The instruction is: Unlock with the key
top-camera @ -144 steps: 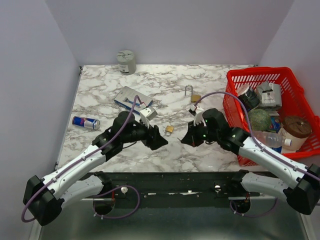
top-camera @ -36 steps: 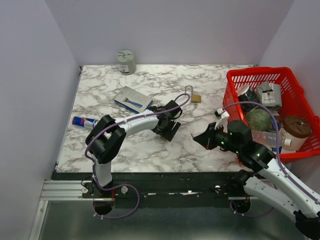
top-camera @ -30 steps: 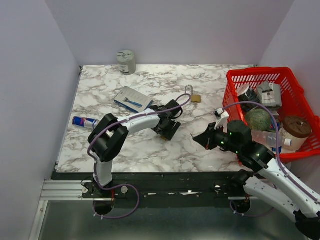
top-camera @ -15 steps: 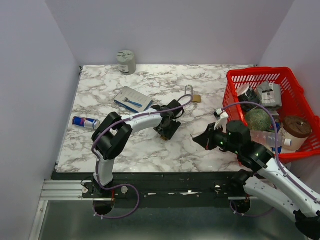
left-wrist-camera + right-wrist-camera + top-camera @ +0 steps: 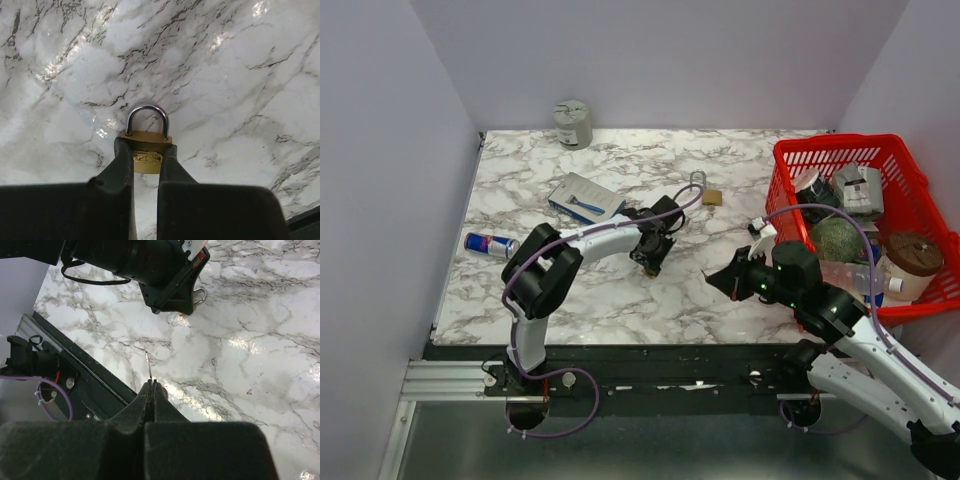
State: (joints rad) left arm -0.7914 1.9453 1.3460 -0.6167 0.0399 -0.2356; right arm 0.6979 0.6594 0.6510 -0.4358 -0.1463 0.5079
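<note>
Now the left gripper (image 5: pixel 146 148) pinches the brass padlock (image 5: pixel 147 159) by its body, shackle pointing away. The right gripper (image 5: pixel 150 385), clamped on the key (image 5: pixel 148 365), aims its blade lockward, well apart.

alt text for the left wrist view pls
A small brass padlock with a silver shackle sits on the white marble table, its body pinched between the two black fingers of the left gripper.
</note>
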